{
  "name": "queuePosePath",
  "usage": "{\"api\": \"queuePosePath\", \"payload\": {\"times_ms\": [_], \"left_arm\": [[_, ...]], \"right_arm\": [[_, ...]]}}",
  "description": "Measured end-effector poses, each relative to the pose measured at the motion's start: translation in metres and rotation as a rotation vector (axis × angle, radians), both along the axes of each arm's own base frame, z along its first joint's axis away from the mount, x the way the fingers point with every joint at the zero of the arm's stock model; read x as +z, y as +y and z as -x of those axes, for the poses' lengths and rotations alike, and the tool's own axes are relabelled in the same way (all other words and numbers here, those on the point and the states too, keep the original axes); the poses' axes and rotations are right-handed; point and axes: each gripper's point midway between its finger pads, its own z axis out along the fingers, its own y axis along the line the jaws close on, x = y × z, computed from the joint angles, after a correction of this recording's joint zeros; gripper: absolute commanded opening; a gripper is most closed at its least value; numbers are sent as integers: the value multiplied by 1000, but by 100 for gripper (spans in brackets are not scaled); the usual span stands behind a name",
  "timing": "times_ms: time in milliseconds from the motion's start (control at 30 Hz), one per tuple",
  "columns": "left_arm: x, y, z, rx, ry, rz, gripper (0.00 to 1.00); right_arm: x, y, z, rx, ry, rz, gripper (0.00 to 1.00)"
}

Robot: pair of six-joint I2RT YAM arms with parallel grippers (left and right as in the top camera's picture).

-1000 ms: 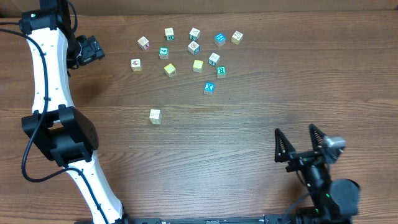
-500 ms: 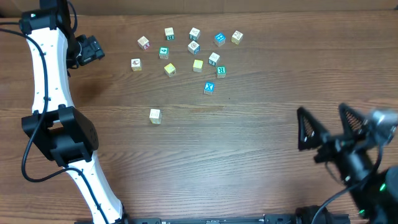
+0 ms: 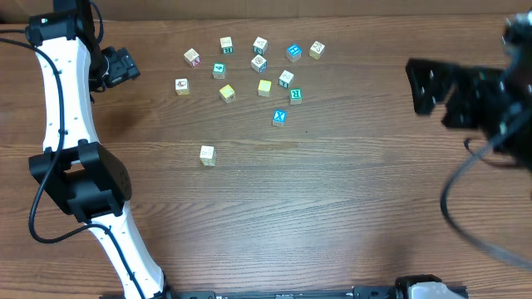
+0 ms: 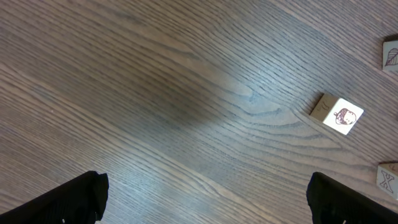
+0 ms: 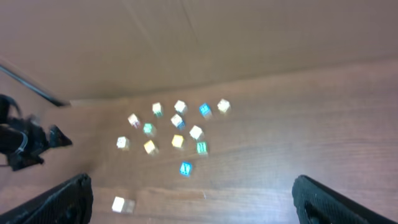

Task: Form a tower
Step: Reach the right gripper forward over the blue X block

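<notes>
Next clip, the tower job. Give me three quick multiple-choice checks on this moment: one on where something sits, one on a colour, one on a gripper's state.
1. Seen from overhead, where is the lone block relative to the cluster of blocks?
A. In its middle.
B. Apart from it, lower left in the picture.
C. Stacked on top of it.

2. What colour is the lone block's top face?
A. Pale cream.
B. Red.
C. Black.

3. How is the left gripper?
A. Shut on a block.
B. Shut on nothing.
C. Open, with nothing between its fingers.

Answers:
1 B: bare table separates it from the others.
2 A: it shows pale against the brown wood.
3 C: its wrist view shows the fingertips at opposite corners with only table between them.
</notes>
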Motion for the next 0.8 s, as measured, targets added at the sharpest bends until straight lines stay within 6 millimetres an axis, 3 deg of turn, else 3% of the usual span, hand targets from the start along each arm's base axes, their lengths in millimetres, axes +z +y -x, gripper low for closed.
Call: {"api": "queuePosePath", "payload": {"times_ms": [133,367,533,667,800], "left_arm": [[0,0,0,0,0,0,100],[0,0,0,0,0,0,100],[0,0,0,0,0,0,100],[0,0,0,0,0,0,100],[0,0,0,0,0,0,100]], "right_arm": [[-18,3,-35,5,102,13,100],[-91,7,-89,6,333,30,100],[-117,9,-117,6,377,32,100],[-123,13,-123,6,393,3,74],[-123,16,-122,14,396,-11,67]]}}
